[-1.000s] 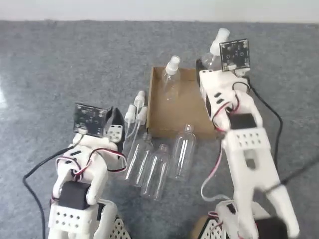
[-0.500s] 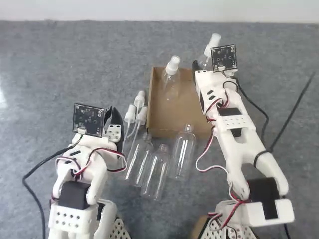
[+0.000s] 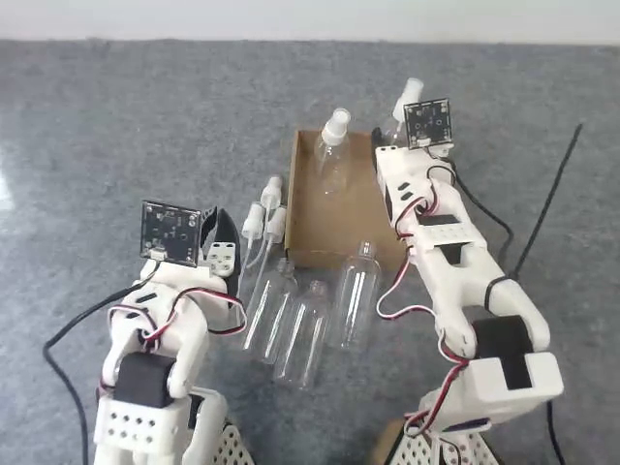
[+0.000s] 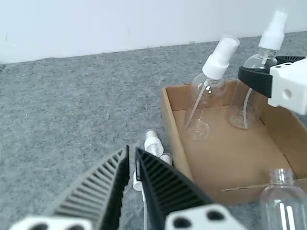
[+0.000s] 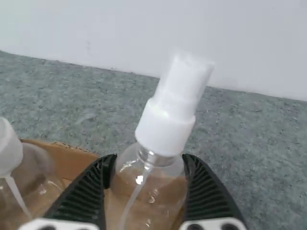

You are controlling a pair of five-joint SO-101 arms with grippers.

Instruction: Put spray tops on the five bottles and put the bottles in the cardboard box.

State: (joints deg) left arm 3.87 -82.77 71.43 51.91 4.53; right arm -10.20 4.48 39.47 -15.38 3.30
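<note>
The right hand (image 5: pixel 147 164) grips a clear spray bottle (image 5: pixel 149 191) by its shoulder, 1 ribbed black finger on each side, just under the white spray top (image 5: pixel 175 105) screwed onto it; in the high view this hand (image 3: pixel 397 136) sits over the far right corner of the cardboard box (image 3: pixel 339 218), with the bottle upright and its lower part inside the box walls; whether its base touches the box floor cannot be told. A second capped bottle (image 3: pixel 332 155) stands upright at the far end of the box, left of the gripped one and apart from it, its dip tube slanting down inside. The left hand (image 4: pixel 132 154) is closed to a thin slit with nothing between its fingers; it hovers over the grey bench (image 3: pixel 145 126) left of the box, close to 3 loose spray tops (image 3: pixel 263 218) that lie in a cluster just beside the box's left wall. 3 uncapped bottles (image 3: pixel 305 334) lie on their sides on the bench in front of the box, necks pointing toward it; the rightmost one (image 3: pixel 356 291) has its neck against the box's near edge.
</note>
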